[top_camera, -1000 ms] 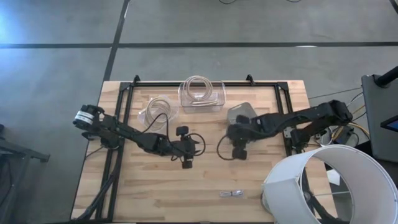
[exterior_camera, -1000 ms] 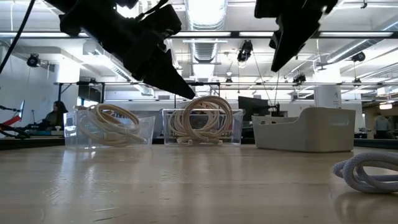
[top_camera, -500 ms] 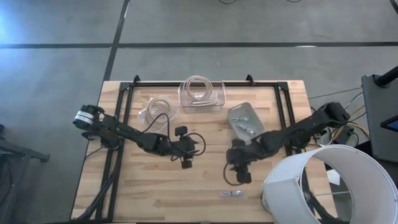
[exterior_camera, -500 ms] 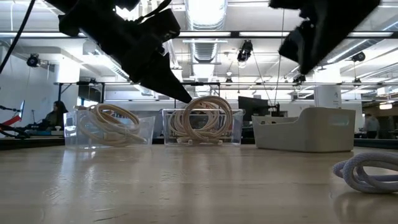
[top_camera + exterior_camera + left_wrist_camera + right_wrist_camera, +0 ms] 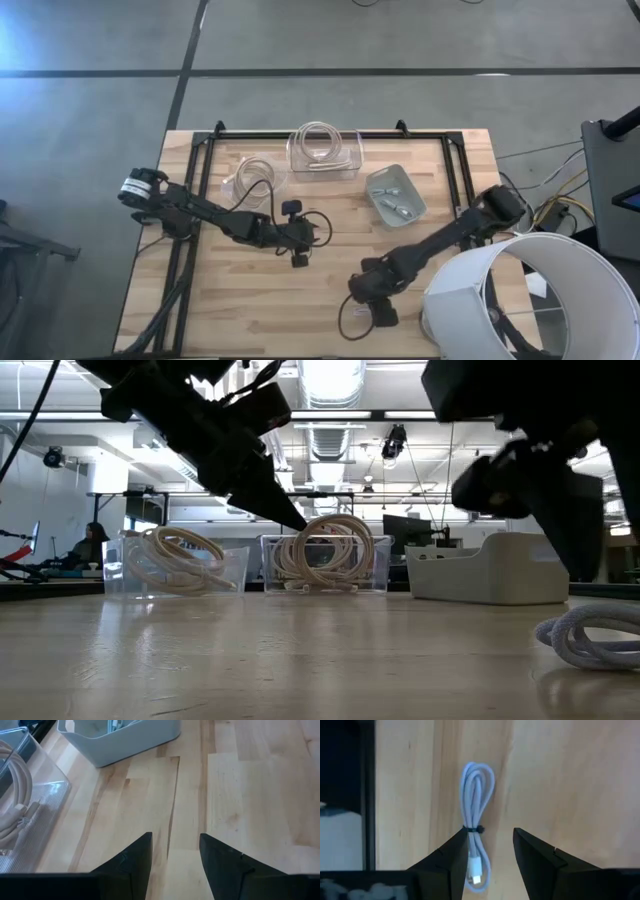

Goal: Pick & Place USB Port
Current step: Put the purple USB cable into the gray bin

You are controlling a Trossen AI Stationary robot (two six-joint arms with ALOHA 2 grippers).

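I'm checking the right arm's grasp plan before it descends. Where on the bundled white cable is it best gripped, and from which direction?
Probably at the black tie around the middle of the white cable, coming straight down from above. The cable lies flat on the table as a narrow folded loop, pinched there. The right gripper, open, hangs above it but sits slightly off to one side.

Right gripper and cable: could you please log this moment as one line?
right gripper: open, over coiled cable, not gripping | left gripper: open, idle mid-table | grey bin: holds bundled cables

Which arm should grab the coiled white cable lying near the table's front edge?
Right. The right gripper hangs open directly above the coiled white cable; the left gripper waits mid-table.
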